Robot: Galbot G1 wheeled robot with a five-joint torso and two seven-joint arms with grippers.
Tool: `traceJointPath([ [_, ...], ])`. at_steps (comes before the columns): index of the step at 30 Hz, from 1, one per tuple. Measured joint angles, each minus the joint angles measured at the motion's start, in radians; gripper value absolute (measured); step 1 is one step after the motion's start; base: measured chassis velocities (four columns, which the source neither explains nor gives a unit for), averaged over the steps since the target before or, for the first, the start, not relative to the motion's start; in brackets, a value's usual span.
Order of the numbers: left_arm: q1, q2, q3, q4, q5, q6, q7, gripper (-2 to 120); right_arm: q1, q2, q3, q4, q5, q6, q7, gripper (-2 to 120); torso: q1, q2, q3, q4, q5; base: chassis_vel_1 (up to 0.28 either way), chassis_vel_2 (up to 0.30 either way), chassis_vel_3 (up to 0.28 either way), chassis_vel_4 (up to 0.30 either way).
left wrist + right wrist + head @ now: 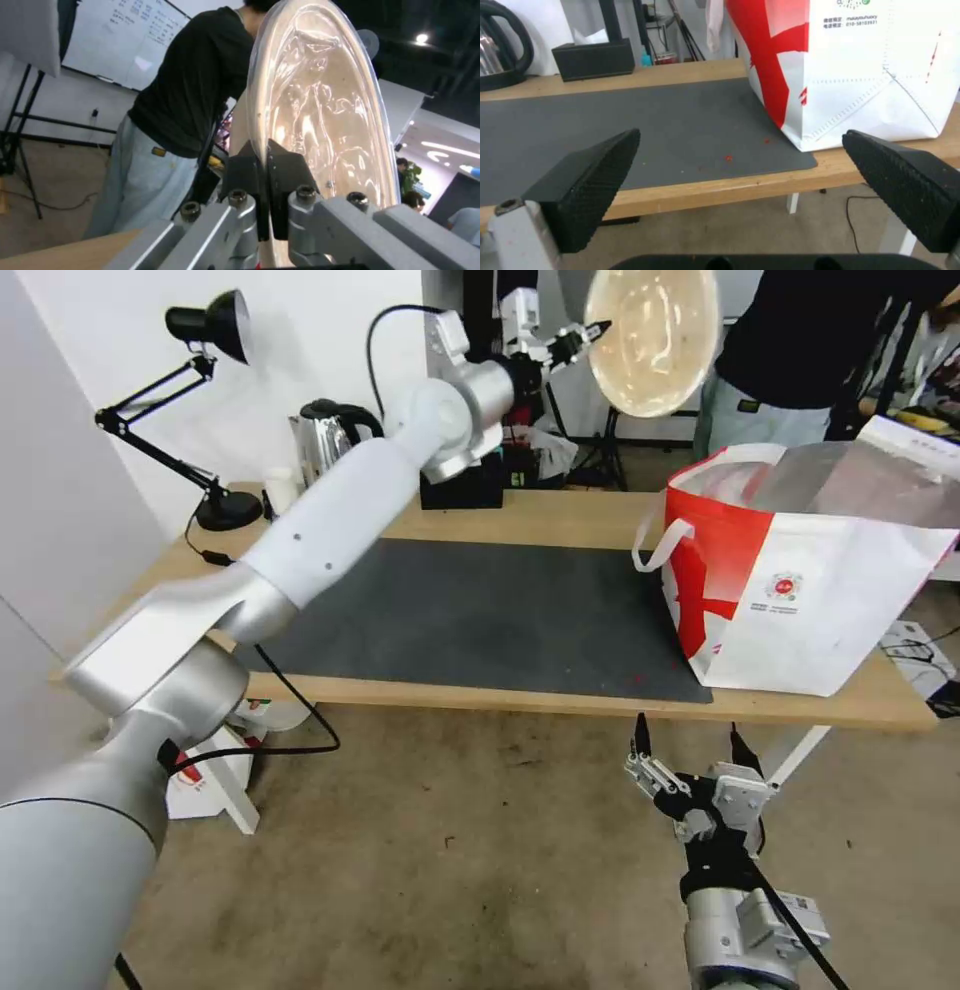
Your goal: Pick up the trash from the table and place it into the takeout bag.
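While its top is cut off, the left tool (598,330) pinches the beige bowl (652,340)

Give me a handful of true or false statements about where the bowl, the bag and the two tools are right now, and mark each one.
1. The left tool is shut on the rim of the shallow beige bowl. True.
2. The bowl rests flat on the dark grey mat. False: it is held tilted on edge in the air, above and behind the table.
3. The takeout bag stands on the table's right end, partly on the mat. True.
4. The right tool is shut on a bag handle. False: it is open and empty, low in front of the table's near edge.
5. The bowl is already inside the bag. False: it is up to the left of the bag's opening.
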Motion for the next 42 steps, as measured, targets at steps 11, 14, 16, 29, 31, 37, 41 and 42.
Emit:
traceJointPath([
  [11, -0.019, -0.125, 0.016, 0.103, 0.033, -0.019, 0.032, 0, 0.0, 0.0, 0.0, 0.0, 0.0, 0.0, 0.0, 100, 0.0, 0.0, 0.0, -0.0004, 0.0002, 0.0, 0.0, 0.0, 0.0],
  [14, -0.022, -0.136, 0.023, 0.112, 0.034, -0.02, 0.032, 0, 0.0, 0.0, 0.0, 0.0, 0.0, 0.0, 0.0, 100, 0.0, 0.0, 0.0, -0.0004, 0.0003, 0.0, 0.0, 0.0, 0.0],
  [16, -0.023, -0.141, 0.029, 0.116, 0.034, -0.02, 0.032, 0, 0.0, 0.0, 0.0, 0.0, 0.0, 0.0, 0.0, 100, 0.0, 0.0, 0.0, -0.0004, 0.0003, 0.0, 0.0, 0.0, 0.0],
  [29, -0.016, -0.178, 0.134, 0.111, 0.033, -0.032, 0.031, 0, 0.0, 0.0, 0.0, 0.0, 0.0, 0.0, 0.0, 100, 0.0, 0.0, 0.0, -0.0003, 0.0001, 0.0, 0.0, 0.0, 0.0],
  [31, -0.01, -0.178, 0.149, 0.113, 0.034, -0.033, 0.031, 0, 0.0, 0.0, 0.0, 0.0, 0.0, 0.0, 0.0, 100, 0.0, 0.0, 0.0, 0.0, -0.0001, 0.0, 0.0, 0.0, 0.0],
  [37, 0.028, -0.177, 0.193, 0.146, 0.063, -0.042, 0.061, 0, 0.0, 0.0, 0.0, 0.0, 0.0, 0.0, 0.0, 100, 0.0, 0.0, 0.0, -0.0001, -0.0001, 0.0, 0.0, 0.0, 0.0],
  [41, 0.037, -0.176, 0.195, 0.145, 0.073, -0.042, 0.063, 0, 0.0, 0.0, 0.0, 0.0, 0.0, 0.0, 0.0, 100, 0.0, 0.0, 0.0, -0.0003, 0.0, 0.0, 0.0, 0.0, 0.0],
  [42, 0.039, -0.176, 0.195, 0.144, 0.074, -0.042, 0.064, 0, 0.0, 0.0, 0.0, 0.0, 0.0, 0.0, 0.0, 100, 0.0, 0.0, 0.0, -0.0002, 0.0, 0.0, 0.0, 0.0, 0.0],
])
